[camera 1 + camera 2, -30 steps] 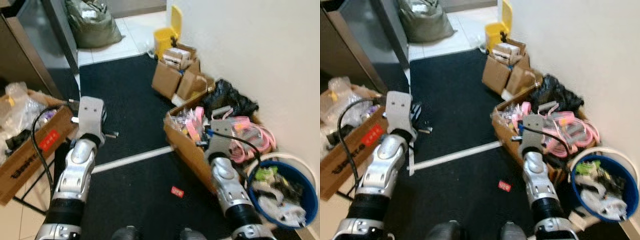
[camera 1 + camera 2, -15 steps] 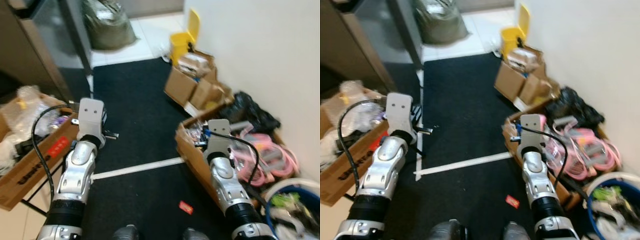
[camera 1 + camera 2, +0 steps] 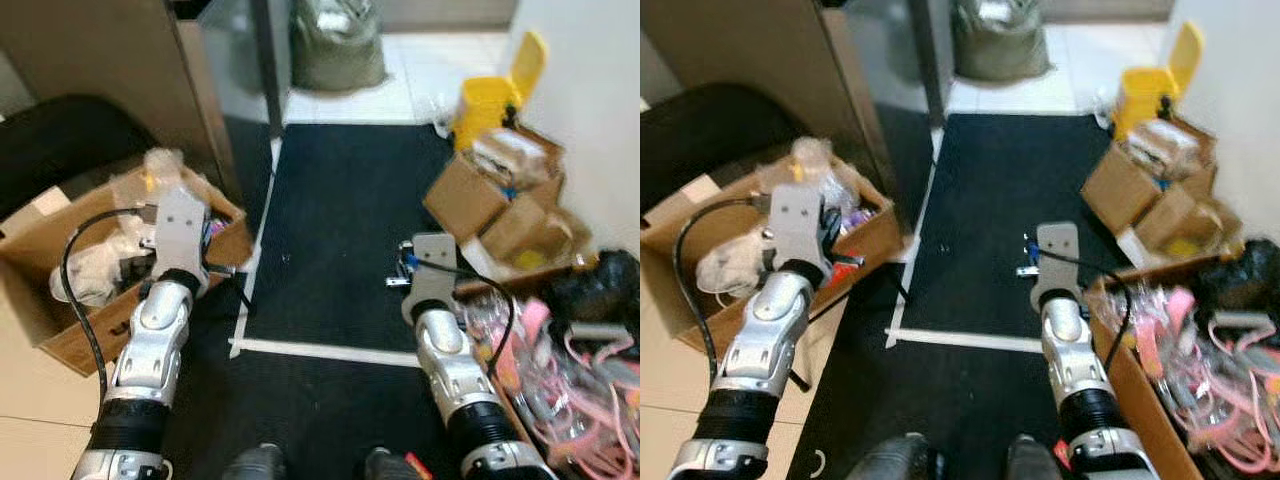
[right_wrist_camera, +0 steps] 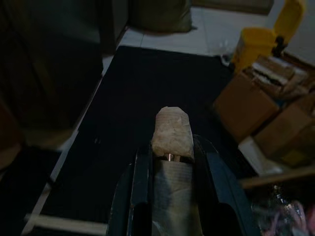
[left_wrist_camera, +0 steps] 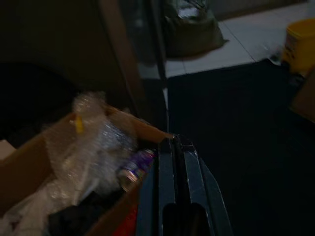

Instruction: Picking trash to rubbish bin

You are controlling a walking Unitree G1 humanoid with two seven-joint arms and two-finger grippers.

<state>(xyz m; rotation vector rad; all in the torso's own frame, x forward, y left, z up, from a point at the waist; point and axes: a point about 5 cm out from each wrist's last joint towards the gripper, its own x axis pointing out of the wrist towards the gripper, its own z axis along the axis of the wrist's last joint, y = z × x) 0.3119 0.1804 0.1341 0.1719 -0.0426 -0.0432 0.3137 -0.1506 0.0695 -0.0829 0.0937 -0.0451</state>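
The right gripper (image 4: 170, 147) pinches a crumpled off-white paper wad (image 4: 170, 132) between its fingers, carried forward for binning; the yellow plastic flip-lid bin (image 3: 492, 85) stands at one o'clock. The left gripper (image 5: 175, 147), fingers pressed together empty, idles.

Mat (image 3: 340, 230) lies ahead on the floor, between both arms. Open box (image 3: 60, 270) of wrapping and clutter sits on the left, beside the mat's left edge, partly under the left arm. Behind that box: cabinet (image 3: 120, 70). Full sack (image 3: 335, 45) rests on tiles beyond the mat's far end. Pedal bin (image 3: 490, 90) stands at the far right by the wall; cartons (image 3: 500, 200) are just in front of it. Box of cables (image 3: 560, 370) lies near right, beside the right arm.
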